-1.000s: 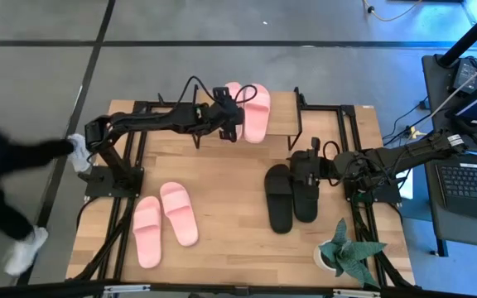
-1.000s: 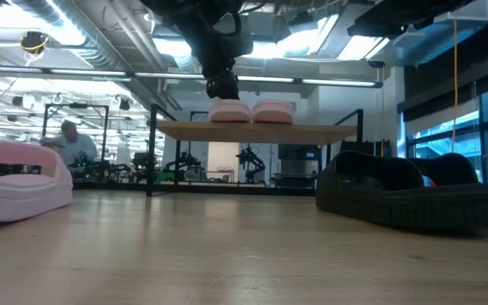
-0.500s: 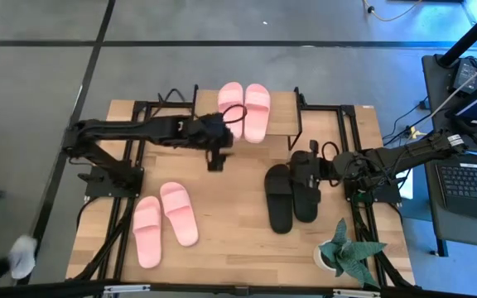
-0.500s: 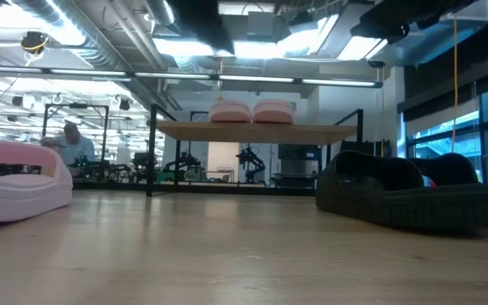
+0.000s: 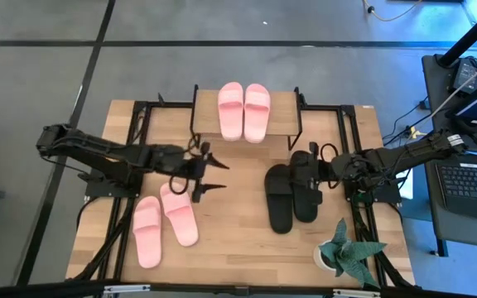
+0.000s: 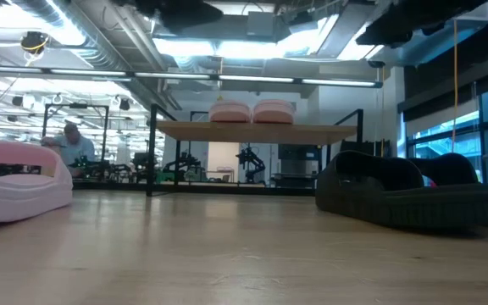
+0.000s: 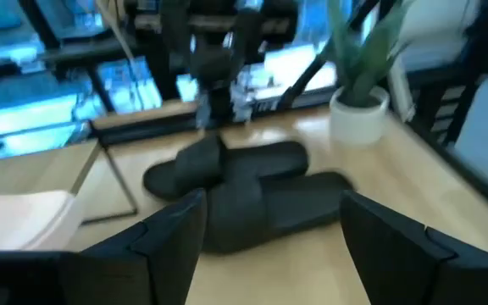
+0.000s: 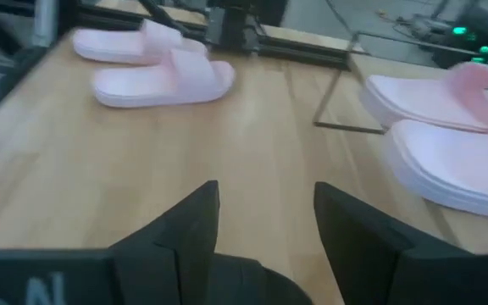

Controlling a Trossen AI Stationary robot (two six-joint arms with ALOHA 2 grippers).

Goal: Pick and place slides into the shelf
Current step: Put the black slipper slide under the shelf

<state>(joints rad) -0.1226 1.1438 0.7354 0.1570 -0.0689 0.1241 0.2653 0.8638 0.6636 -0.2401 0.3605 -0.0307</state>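
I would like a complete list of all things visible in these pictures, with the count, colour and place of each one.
pink slides on the shelf: two, light pink, side by side on the top board
pink slides on the table: two, light pink, near left part of the table
black slides: two, black, side by side right of the centre
shelf: one, light wood top with black frame, far middle of the table
potted plant: one, green leaves in a white pot, near right corner
table: one, light wood
left gripper: one, dark, open, empty, above the pink slides on the table
right gripper: one, dark, over the far ends of the black slides
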